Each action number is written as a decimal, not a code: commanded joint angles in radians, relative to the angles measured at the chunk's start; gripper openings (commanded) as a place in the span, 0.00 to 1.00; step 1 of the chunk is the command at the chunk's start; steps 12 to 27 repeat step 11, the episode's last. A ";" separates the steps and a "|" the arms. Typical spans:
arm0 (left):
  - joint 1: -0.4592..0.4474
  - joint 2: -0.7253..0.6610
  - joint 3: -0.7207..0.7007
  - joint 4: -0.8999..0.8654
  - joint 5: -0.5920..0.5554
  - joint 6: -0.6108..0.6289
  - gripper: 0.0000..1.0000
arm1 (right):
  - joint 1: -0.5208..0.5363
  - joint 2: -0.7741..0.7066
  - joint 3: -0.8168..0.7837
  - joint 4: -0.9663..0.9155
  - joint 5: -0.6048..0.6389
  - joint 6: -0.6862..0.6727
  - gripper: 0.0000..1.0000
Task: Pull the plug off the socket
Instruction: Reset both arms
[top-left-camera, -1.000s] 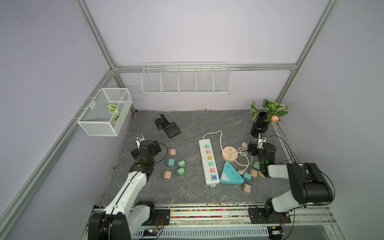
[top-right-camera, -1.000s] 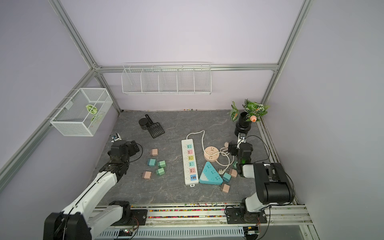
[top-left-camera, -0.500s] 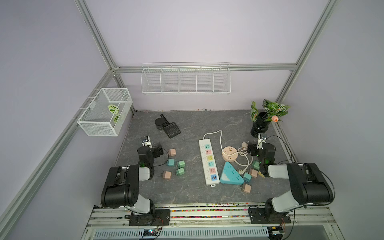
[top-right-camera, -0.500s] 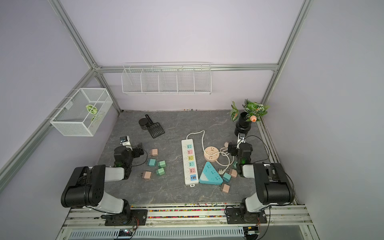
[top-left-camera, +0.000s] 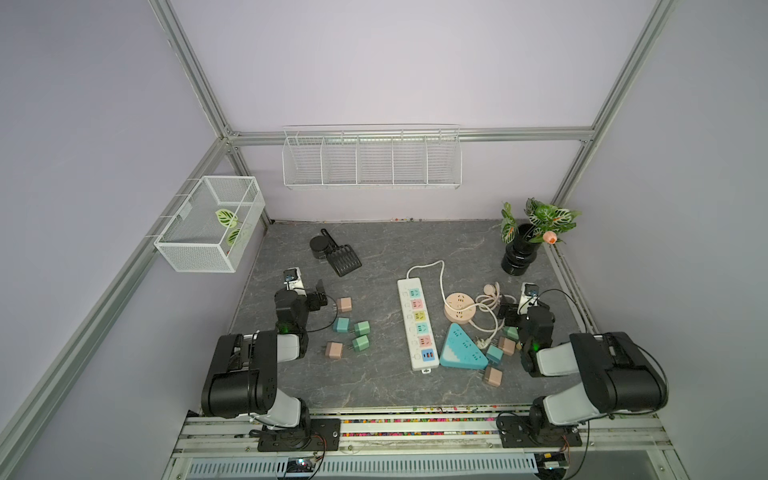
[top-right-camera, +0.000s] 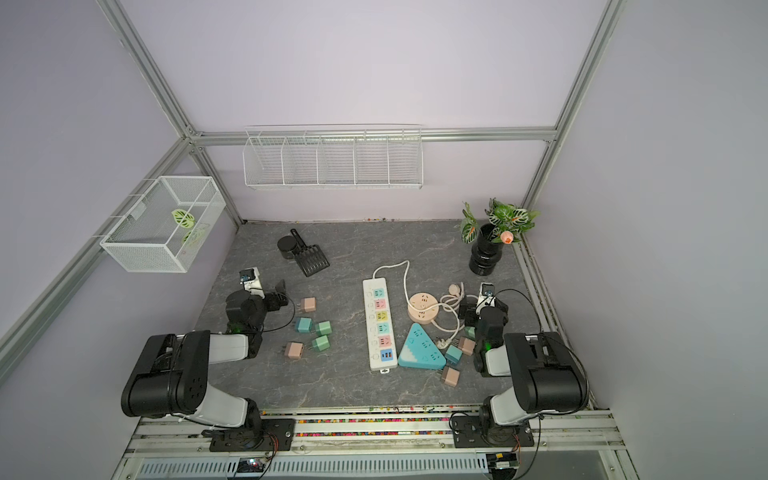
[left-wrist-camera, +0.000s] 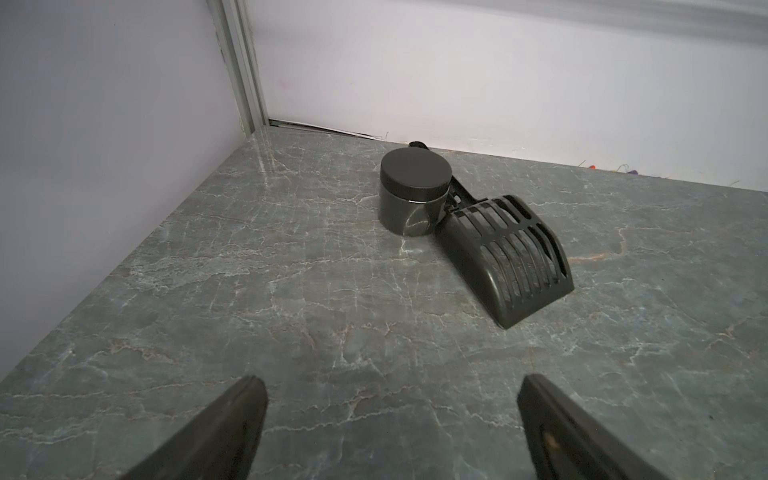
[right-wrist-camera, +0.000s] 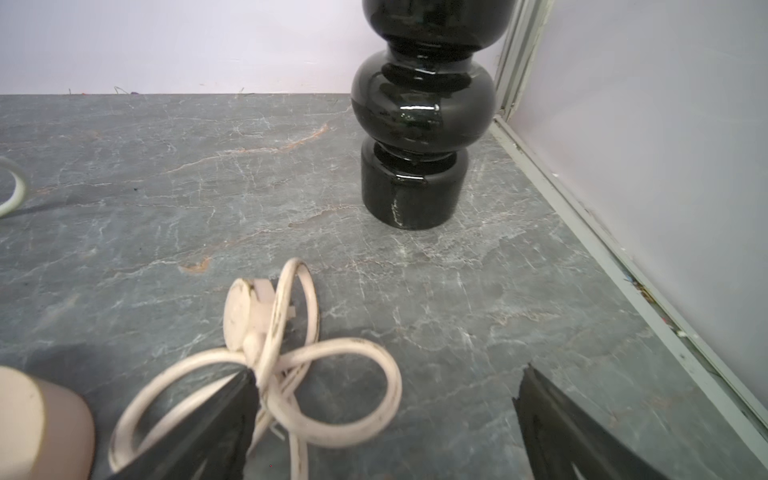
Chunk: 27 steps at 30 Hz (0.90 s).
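We judged the pulling step done: the left pincer (left-wrist-camera: 392, 386) and right pincer (right-wrist-camera: 386, 374) gaped empty, the mid-frame socket strip (top-left-camera: 417, 324) seemingly bore no plug, and loose plugs (top-left-camera: 341, 324) flanked it on the tabletop (top-left-camera: 457, 241), so next came only checking.

Soft, even overhead light fills both top views, leaving only faint shadows on the grey tabletop (top-left-camera: 374, 374). The frame rails (top-left-camera: 189, 70) bow towards the edges. In the right wrist view the black vase (right-wrist-camera: 419, 104) shows small glints, and the right gripper (right-wrist-camera: 388, 374) is blurred.
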 joint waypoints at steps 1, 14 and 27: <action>0.004 -0.011 0.015 0.006 0.007 0.011 1.00 | 0.004 0.010 -0.008 0.156 0.030 0.012 0.98; 0.004 -0.011 0.016 0.007 0.007 0.011 1.00 | 0.026 -0.006 0.063 0.010 0.098 0.010 0.99; 0.004 -0.011 0.016 0.007 0.007 0.011 1.00 | 0.026 -0.006 0.063 0.010 0.098 0.010 0.99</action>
